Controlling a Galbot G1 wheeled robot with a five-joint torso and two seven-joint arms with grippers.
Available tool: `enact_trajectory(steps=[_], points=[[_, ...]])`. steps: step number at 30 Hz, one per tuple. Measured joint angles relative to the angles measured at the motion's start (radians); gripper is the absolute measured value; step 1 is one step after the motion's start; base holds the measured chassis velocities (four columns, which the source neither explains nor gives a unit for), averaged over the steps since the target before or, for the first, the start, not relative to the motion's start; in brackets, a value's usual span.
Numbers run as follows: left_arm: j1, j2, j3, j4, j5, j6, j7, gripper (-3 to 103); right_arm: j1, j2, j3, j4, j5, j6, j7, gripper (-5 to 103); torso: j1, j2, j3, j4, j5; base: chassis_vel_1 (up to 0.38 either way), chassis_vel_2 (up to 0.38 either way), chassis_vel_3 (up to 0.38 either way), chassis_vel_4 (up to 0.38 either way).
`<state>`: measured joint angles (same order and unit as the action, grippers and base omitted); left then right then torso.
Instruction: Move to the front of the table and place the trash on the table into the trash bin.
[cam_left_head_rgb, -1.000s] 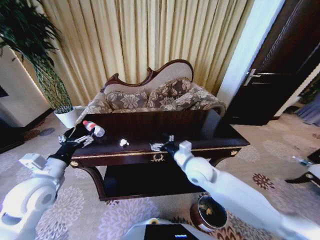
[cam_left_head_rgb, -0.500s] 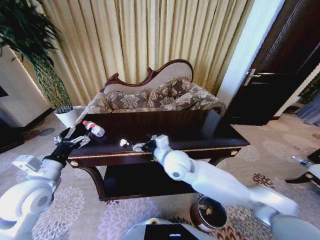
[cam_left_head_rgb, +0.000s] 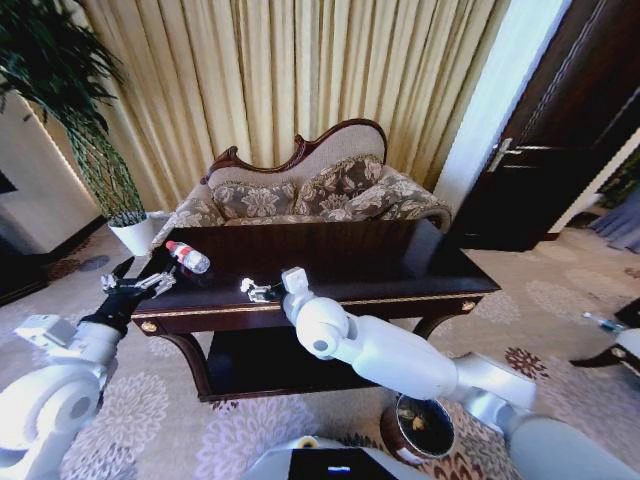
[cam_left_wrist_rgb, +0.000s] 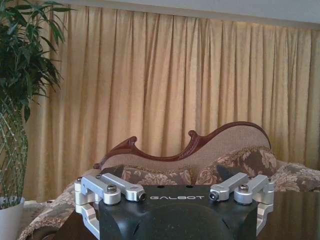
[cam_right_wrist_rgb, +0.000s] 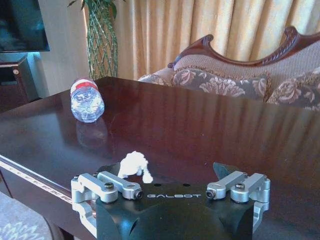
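The dark glossy table (cam_left_head_rgb: 400, 265) stands in front of me. A clear bottle (cam_left_head_rgb: 187, 257) with a red cap lies on its left end, also in the right wrist view as the bottle (cam_right_wrist_rgb: 87, 101). A crumpled white scrap (cam_left_head_rgb: 245, 285) sits near the front edge. My right gripper (cam_left_head_rgb: 256, 291) is open right at the scrap. From the wrist, the scrap (cam_right_wrist_rgb: 134, 164) lies just ahead of the gripper (cam_right_wrist_rgb: 170, 172), nearer one finger. My left gripper (cam_left_head_rgb: 135, 283) is open at the table's left corner, short of the bottle. The trash bin (cam_left_head_rgb: 420, 428) stands on the carpet, low at the right.
A patterned sofa (cam_left_head_rgb: 310, 190) stands behind the table before gold curtains. A potted plant (cam_left_head_rgb: 135, 232) is at the far left and a dark door (cam_left_head_rgb: 560, 150) at the right. My right arm crosses over the bin. The table has a lower shelf (cam_left_head_rgb: 270, 365).
My right gripper has swept left along the table's front edge, from the middle to the white scrap. My left gripper has drawn back a little to the left, away from the bottle.
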<state>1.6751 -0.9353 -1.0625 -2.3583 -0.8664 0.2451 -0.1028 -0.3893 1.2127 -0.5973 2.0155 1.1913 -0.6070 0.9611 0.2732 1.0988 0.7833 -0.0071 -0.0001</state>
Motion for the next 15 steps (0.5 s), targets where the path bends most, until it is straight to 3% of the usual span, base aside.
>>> enact_trajectory(steps=[15], points=[[-0.011, -0.002, 0.019, 0.007, 0.009, -0.002, 0.002, 100, -0.039, 0.123, 0.006, -0.063, -0.033, 0.009, 0.025, 100, 0.000, 0.000, 0.000, 0.0001, 0.0000, 0.000, 0.000, 0.000, 0.000]])
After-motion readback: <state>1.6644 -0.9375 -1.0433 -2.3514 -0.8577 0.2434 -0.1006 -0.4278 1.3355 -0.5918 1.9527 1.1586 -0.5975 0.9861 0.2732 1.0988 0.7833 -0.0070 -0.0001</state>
